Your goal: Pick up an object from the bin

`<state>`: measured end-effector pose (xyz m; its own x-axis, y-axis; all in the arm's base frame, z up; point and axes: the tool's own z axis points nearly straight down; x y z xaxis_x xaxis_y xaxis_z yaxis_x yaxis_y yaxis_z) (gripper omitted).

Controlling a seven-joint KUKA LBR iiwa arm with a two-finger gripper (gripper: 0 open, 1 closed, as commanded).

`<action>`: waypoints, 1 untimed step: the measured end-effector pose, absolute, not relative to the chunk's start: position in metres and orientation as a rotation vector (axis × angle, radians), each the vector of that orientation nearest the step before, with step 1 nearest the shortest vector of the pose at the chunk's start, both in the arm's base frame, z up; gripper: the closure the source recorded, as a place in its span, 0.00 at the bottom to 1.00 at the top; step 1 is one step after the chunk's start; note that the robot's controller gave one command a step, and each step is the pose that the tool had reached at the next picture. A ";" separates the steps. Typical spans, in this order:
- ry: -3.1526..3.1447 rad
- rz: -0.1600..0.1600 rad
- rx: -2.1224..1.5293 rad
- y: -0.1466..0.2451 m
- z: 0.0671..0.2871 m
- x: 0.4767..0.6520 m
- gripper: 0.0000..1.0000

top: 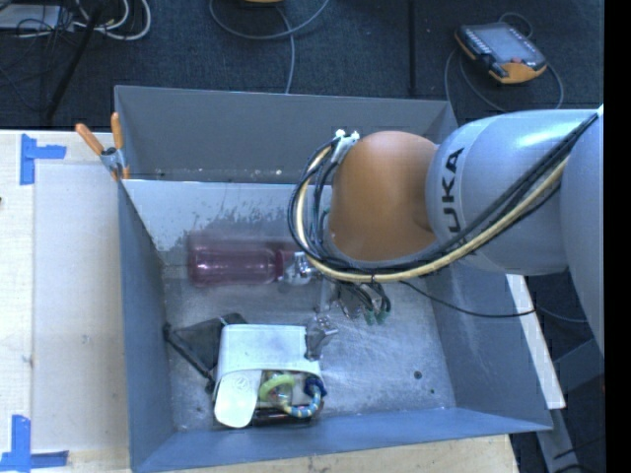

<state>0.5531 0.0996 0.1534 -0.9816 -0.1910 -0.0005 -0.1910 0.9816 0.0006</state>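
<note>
The claw [308, 302] hangs low over the middle of the bin [246, 136] floor, its two metal fingers [317, 335] spread apart with only bare floor between them. One finger is right at the cap end of a dark pink bottle [232, 263] lying on its side toward the back-left corner. The other is at the corner of a white packet [258, 358] near the front-left corner, which rests on a dark flat piece [195, 341].

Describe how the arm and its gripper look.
The arm is a thick, rounded silver-grey shell with dark KUKA lettering, partly hidden. A smooth orange dome cover caps its wrist, ringed by a bundle of black, white and yellowish cables. The gripper beneath is small bare metal.
</note>
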 end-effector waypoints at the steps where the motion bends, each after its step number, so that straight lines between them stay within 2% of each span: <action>1: 3.127 0.001 -0.301 0.100 0.153 0.553 0.00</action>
<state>0.5531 0.0995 0.1534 -0.9816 -0.1908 -0.0004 -0.1908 0.9816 0.0007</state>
